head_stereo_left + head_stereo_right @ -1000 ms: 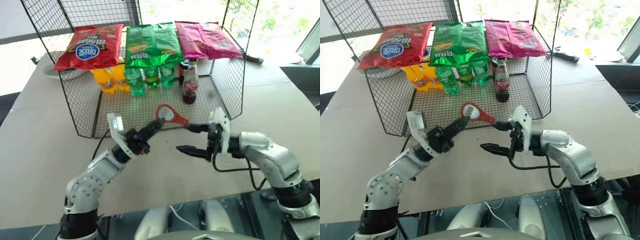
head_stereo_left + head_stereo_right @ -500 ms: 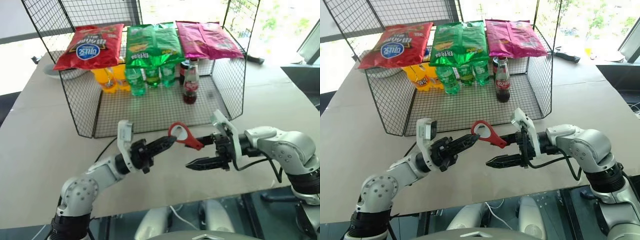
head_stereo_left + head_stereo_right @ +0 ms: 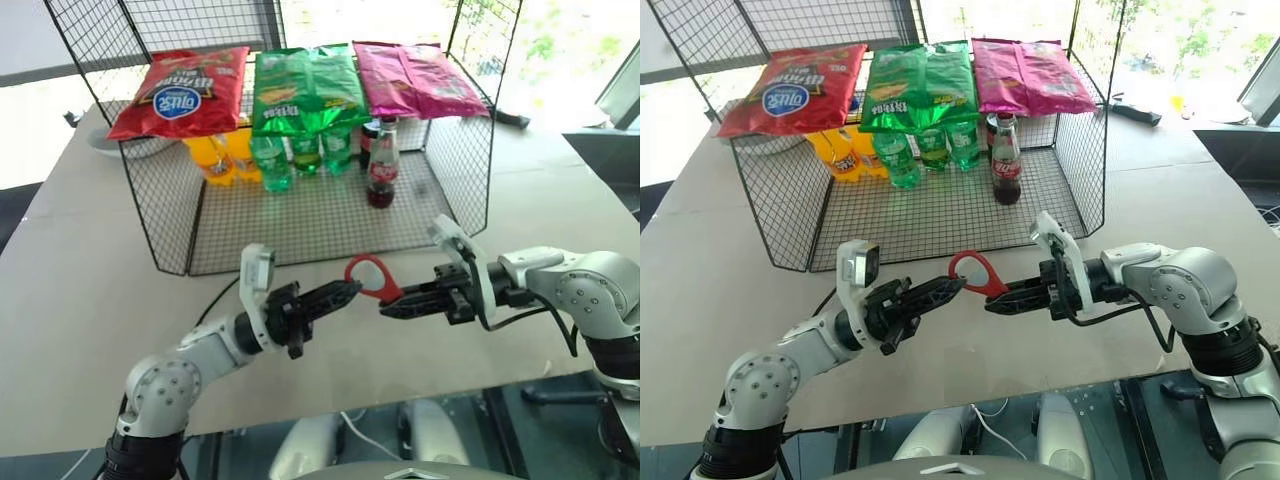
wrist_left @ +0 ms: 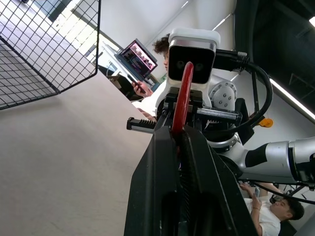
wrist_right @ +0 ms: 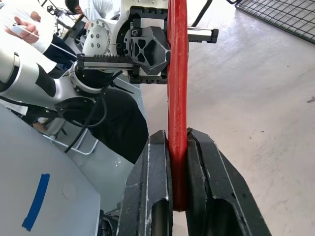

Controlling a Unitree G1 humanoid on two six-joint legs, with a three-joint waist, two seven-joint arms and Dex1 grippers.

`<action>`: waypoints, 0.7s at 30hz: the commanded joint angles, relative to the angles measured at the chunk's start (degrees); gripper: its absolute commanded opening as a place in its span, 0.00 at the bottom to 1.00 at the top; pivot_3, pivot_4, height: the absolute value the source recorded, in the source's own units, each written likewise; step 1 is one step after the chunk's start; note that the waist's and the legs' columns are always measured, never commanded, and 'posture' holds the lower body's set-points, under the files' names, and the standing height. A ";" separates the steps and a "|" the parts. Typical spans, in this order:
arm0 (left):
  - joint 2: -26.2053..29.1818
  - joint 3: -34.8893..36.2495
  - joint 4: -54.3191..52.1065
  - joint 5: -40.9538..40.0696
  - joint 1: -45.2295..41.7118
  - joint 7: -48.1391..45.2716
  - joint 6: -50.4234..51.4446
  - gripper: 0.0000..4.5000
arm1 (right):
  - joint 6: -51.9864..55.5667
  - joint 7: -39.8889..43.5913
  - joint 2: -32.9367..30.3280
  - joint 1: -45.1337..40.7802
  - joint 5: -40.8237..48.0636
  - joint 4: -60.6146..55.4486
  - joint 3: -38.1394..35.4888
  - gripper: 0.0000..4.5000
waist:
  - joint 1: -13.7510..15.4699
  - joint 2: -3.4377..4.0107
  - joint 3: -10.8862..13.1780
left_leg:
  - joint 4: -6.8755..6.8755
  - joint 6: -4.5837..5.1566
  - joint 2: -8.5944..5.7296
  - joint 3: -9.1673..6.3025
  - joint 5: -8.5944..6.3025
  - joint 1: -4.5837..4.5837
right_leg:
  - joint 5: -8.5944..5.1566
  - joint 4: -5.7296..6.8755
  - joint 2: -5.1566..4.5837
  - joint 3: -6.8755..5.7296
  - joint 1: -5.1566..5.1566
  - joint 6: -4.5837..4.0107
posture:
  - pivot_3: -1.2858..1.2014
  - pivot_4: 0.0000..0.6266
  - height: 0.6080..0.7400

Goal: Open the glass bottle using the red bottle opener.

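- Since the earlier frame, both arms have drawn back from the wire-mesh rack (image 3: 160, 215) toward the near table edge, and the right gripper (image 3: 388, 308), previously spread wide beside the opener, has closed onto it.
- Left gripper (image 3: 350, 288): black fingers clamped narrow on the ring end of the small flat red bottle opener (image 3: 372, 278) with its oval ring head; in the left wrist view the red strip (image 4: 183, 105) stands edge-on between the two fingers.
- Opener position: held above the bare brown tabletop (image 3: 80, 330), between the two grippers, well in front of the rack.
- Right gripper: black fingers pinched on the opener's tapering handle; the right wrist view shows the red handle (image 5: 177, 113) pressed between both pads.
- Contoured clear glass bottle (image 3: 380, 168) of dark cola with red label: upright on the rack floor, right of the green plastic bottles (image 3: 300, 155), beside a stubbier dark bottle (image 3: 367, 143), well apart from both grippers, cap on.
- Red, green and pink snack bags (image 3: 310, 85) lie across the rack top.
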 commanded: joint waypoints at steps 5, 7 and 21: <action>-1.66 1.68 0.81 0.84 -0.61 3.42 -1.78 0.00 | -0.51 1.78 -0.61 0.35 0.62 -3.58 1.42 0.00 | 0.03 0.00 0.00 | 0.00 0.00 -0.01 0.00 0.00 0.00 | 0.00 0.00 0.00 0.00 0.00 0.00 | 0.52 0.24 1.00; -2.03 1.83 0.97 1.98 -0.85 4.06 -2.37 0.00 | -0.20 1.22 -0.43 0.77 0.83 -3.38 1.07 0.00 | 0.03 0.00 0.00 | 0.00 0.00 -0.01 0.00 0.00 -0.01 | 0.00 -0.01 0.00 -0.01 0.00 0.00 | 0.52 0.24 1.00; -6.72 4.22 4.12 13.81 -5.51 7.00 -14.87 0.99 | -8.36 -14.65 5.24 9.85 -3.60 -3.76 -9.27 0.00 | 0.20 -0.01 0.01 | 0.02 -0.01 -0.01 -0.02 0.00 -0.02 | 0.00 -0.01 0.01 -0.03 0.00 0.01 | 0.52 0.24 1.00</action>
